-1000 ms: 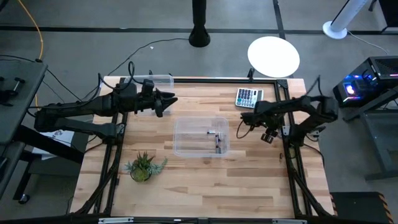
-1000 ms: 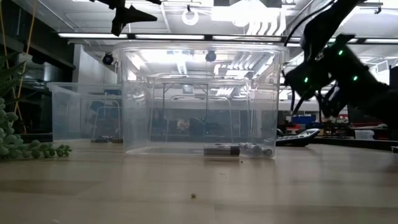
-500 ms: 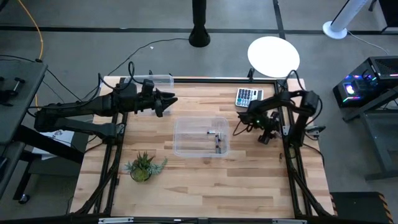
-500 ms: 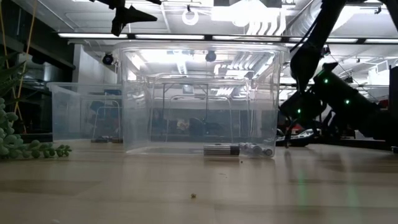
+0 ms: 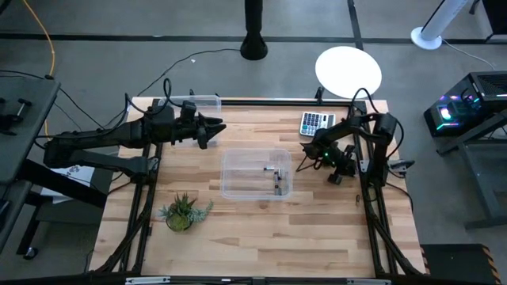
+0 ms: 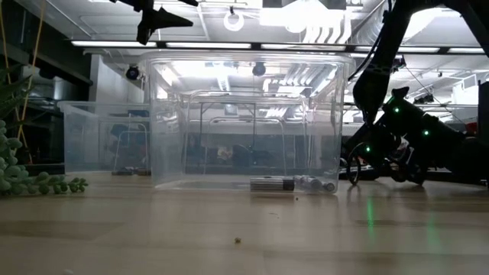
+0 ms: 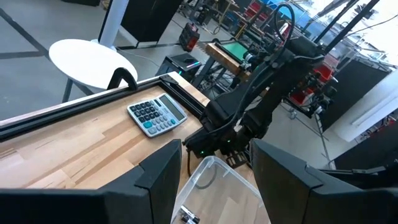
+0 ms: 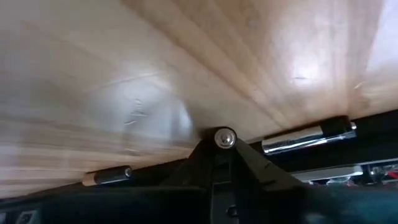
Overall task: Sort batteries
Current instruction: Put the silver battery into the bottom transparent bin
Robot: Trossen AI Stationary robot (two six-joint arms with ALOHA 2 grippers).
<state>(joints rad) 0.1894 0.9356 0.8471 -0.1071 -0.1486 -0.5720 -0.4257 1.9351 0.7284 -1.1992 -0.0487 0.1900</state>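
My right gripper is low over the wood at the table's right side, just right of the clear bin, and is shut on a battery. Two more batteries lie on the wood on either side of its fingers. Several batteries lie on the bin's floor. My left gripper hangs open, high over the far left of the table, and nothing shows between its fingers. My right gripper pinches a battery between its two fingertips; only the battery's round silvery end shows where the fingers meet. The fingers slant down toward the table's right side. The battery sits close to the wood; whether it touches the wood I cannot tell.
A grey calculator lies at the far right, just beyond my right gripper. A second clear bin stands at the far left edge. A small potted plant sits near the front left.
My right gripper has come down to the tabletop beside the bin and tipped less steeply downward, its arm folding in toward the right edge. The bin and the batteries in it have stayed put.
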